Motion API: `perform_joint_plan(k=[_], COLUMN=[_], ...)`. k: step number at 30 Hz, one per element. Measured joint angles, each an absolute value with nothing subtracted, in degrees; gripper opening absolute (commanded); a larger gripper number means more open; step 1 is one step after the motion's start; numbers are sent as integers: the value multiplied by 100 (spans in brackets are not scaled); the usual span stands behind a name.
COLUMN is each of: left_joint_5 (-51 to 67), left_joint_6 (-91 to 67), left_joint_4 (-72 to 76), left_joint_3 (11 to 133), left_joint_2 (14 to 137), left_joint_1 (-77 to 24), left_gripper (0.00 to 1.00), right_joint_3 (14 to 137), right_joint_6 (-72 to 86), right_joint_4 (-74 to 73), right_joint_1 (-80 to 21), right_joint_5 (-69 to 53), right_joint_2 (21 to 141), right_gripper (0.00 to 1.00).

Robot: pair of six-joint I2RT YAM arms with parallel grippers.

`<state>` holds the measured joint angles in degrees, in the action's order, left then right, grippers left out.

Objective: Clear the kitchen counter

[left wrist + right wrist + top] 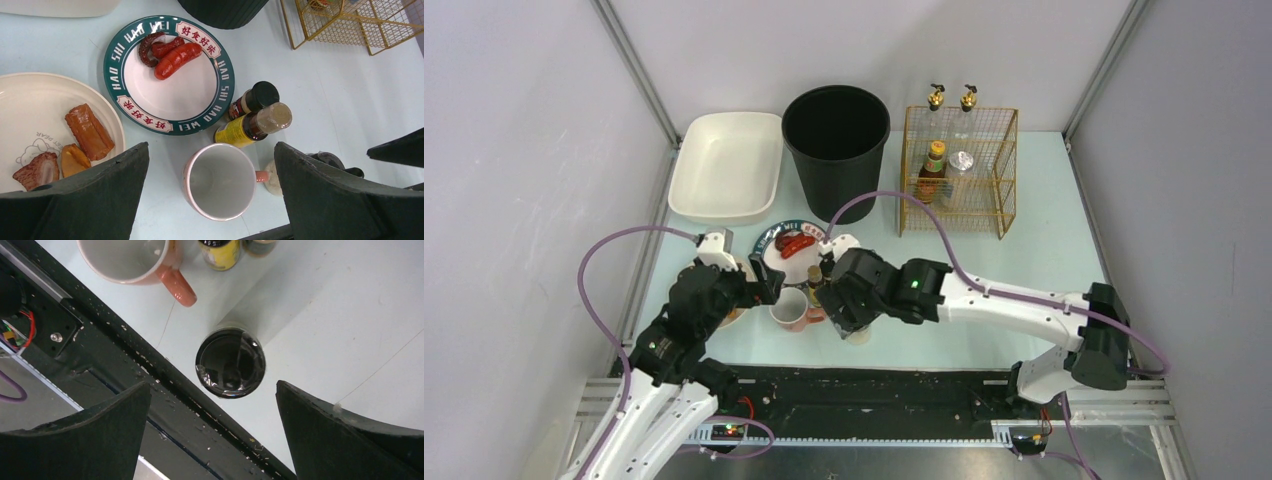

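The kitchen counter (1044,230) holds a green-rimmed plate (170,75) with red sausages (175,59), a cream plate (30,115) with brown food pieces, a pink mug (220,181), two small bottles (252,125) and a black-lidded jar (230,362). My left gripper (211,147) is open and empty, hanging above the upright empty mug, one finger on each side. My right gripper (212,385) is open and empty above the jar, which stands by the black front rail. In the top view the two grippers (759,285) (849,315) are close together.
A white tray (724,165) lies at the back left. A black bin (836,150) stands at the back middle. A gold wire rack (959,170) with bottles stands at the back right. The black rail (125,355) runs along the front edge.
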<state>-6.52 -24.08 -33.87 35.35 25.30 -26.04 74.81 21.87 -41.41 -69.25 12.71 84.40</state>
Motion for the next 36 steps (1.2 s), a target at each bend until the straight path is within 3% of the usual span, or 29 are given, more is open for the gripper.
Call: perform_joint_plan(k=[15, 23, 29, 36], left_joint_5=[-692, -692, -692, -692], left_joint_6=[-2412, -2412, -2412, -2412], left_joint_4=[-3400, -3402, -3402, -3400], left_joint_3=[3535, 3535, 3535, 3535], left_joint_2=[2493, 2464, 2464, 2471], left_joint_1=[-2637, -2637, -2637, -2637], left_gripper=[98, 98, 98, 98], right_joint_3=[7258, 7231, 7231, 7231], right_joint_6=[2698, 2755, 2783, 2790], right_joint_4=[-4169, -4150, -4112, -4032], right_joint_1=[-7126, -7126, -7113, -7046], right_joint_5=[1535, 1590, 1619, 1645], right_joint_2=[9080, 9389, 9465, 9520], right_gripper=[99, 90, 75, 38])
